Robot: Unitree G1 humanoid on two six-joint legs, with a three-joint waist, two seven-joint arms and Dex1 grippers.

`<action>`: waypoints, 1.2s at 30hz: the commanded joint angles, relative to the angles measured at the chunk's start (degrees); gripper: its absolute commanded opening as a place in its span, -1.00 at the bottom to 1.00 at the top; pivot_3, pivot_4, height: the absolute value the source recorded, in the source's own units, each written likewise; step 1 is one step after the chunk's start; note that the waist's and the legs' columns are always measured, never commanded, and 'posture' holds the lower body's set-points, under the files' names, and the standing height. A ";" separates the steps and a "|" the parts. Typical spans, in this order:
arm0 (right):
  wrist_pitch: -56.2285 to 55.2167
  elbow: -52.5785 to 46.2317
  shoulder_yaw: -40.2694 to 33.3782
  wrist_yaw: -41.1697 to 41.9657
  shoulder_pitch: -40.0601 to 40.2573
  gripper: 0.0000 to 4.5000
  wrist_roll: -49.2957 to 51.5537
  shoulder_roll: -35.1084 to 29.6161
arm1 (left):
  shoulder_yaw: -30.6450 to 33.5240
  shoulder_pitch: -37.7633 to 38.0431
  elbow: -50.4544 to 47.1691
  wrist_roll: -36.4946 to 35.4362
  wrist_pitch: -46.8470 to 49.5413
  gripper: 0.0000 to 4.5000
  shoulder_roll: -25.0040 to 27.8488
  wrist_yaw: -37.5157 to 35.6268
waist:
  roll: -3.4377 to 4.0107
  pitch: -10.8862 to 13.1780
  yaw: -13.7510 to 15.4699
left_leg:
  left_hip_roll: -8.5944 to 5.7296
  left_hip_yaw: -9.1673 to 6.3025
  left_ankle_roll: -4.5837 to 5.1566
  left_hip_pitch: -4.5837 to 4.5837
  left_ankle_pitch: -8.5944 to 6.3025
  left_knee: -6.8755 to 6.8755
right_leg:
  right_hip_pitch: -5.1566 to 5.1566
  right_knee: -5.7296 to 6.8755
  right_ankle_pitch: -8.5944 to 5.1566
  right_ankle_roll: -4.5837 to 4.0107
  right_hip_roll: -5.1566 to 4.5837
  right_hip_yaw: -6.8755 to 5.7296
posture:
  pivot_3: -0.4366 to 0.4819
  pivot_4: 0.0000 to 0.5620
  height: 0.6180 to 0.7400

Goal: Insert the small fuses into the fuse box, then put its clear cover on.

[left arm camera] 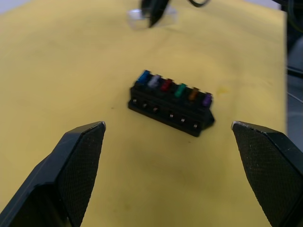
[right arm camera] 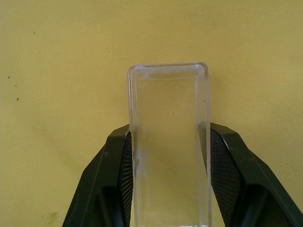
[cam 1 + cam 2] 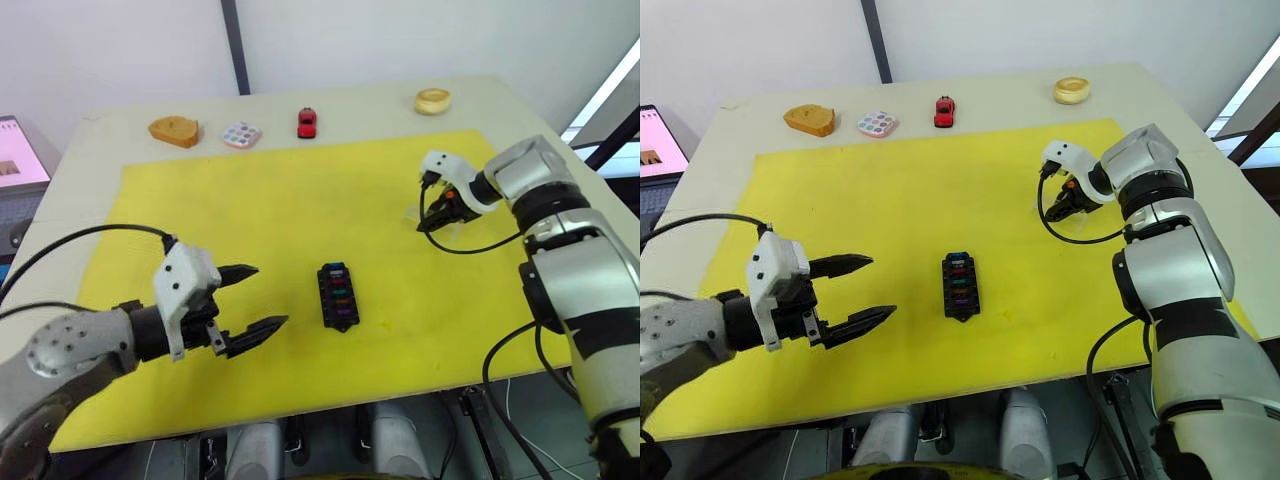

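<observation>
The black fuse box (image 3: 338, 295) lies mid-mat, with several small fuses (image 1: 166, 85) of different colours standing in its slots. My left gripper (image 3: 252, 297) hovers open to its left, fingers spread wide and empty. At the mat's right side my right gripper (image 3: 432, 222) is shut on the clear cover (image 2: 169, 142), its pads (image 2: 127, 163) pressing the cover's two long sides just above the mat. The cover also appears behind the box as a pale shape (image 1: 150, 18).
The yellow mat (image 3: 260, 210) covers most of the table. Along the far edge sit a brown piece (image 3: 174, 131), a square dotted tray (image 3: 241, 134), a red toy car (image 3: 307, 122) and a tan ring (image 3: 432, 100). A screen (image 3: 18, 150) stands at the left.
</observation>
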 commanded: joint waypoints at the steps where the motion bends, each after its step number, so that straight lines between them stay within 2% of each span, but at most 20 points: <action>1: -0.61 -1.23 -1.08 0.14 -0.57 -0.27 -0.34 -1.02 | -1.27 3.20 -5.75 4.61 -1.63 1.00 -6.12 10.57 | -0.01 -0.01 0.06 | -0.01 0.00 0.00 0.01 0.00 0.00 | 0.02 0.01 0.00 0.00 -0.01 0.00 | -0.05 -0.47 1.00; 4: 0.07 -1.72 -1.51 0.55 -0.52 -0.27 0.05 -1.29 | -10.20 9.91 -8.00 5.72 -7.08 1.00 -7.92 16.26 | -0.01 -0.01 0.06 | -0.02 -0.02 0.00 0.08 0.00 0.02 | 0.10 -0.01 0.00 0.00 -0.04 0.00 | -0.05 -0.47 1.00; 7: 0.44 -2.16 -1.67 1.29 -0.48 -0.27 0.03 -1.42 | -18.45 13.67 -8.03 8.64 -13.03 1.00 -7.10 19.52 | -0.01 -0.01 0.19 | -0.02 -0.03 0.00 0.07 -0.01 0.02 | 0.08 0.01 -0.08 -0.16 -0.05 0.00 | -0.05 -0.47 1.00; 11: 0.48 -1.97 -1.90 1.10 -0.82 -0.27 -0.08 -1.37 | -32.60 16.21 -8.03 18.13 -16.37 1.00 -9.61 23.46 | -0.01 -0.01 0.16 | -0.02 0.03 0.00 0.05 -0.02 0.01 | -0.01 0.00 -0.09 -0.21 -0.10 0.05 | -0.05 -0.47 1.00; 13: 0.63 -1.94 -1.99 0.95 -1.01 -0.27 -0.10 -1.38 | -35.97 16.20 -8.03 22.11 -15.70 1.00 -10.90 24.98 | -0.01 -0.01 0.20 | -0.03 0.07 0.01 0.00 -0.03 0.00 | -0.09 0.02 -0.08 -0.21 -0.10 0.11 | -0.05 -0.47 1.00; 22: 1.83 -3.79 -2.07 2.23 -0.11 -0.27 -0.01 -1.95 | -42.80 12.20 -1.64 30.18 -11.22 1.00 -20.44 26.39 | 0.02 -0.02 0.37 | -0.01 0.08 0.03 -0.08 -0.04 0.00 | -0.20 0.06 -0.07 -0.21 -0.11 0.10 | -0.05 -0.47 1.00; 24: 1.44 -3.97 -2.15 1.66 0.02 -0.27 -0.11 -2.20 | -42.85 10.55 1.21 30.46 -10.83 1.00 -24.54 27.32 | 0.02 -0.02 0.45 | 0.00 0.08 0.03 -0.07 -0.03 0.01 | -0.19 0.08 -0.07 -0.20 -0.11 0.10 | -0.05 -0.47 1.00; 36: 2.00 -4.50 -2.40 0.62 0.28 -0.27 -0.06 -3.33 | -47.17 -1.02 15.33 37.24 -7.02 1.00 -39.34 29.02 | 0.02 -0.03 1.81 | 0.00 0.07 0.14 -0.02 -0.04 0.16 | -0.05 0.09 0.04 -0.02 -0.13 0.04 | -0.05 -0.47 1.00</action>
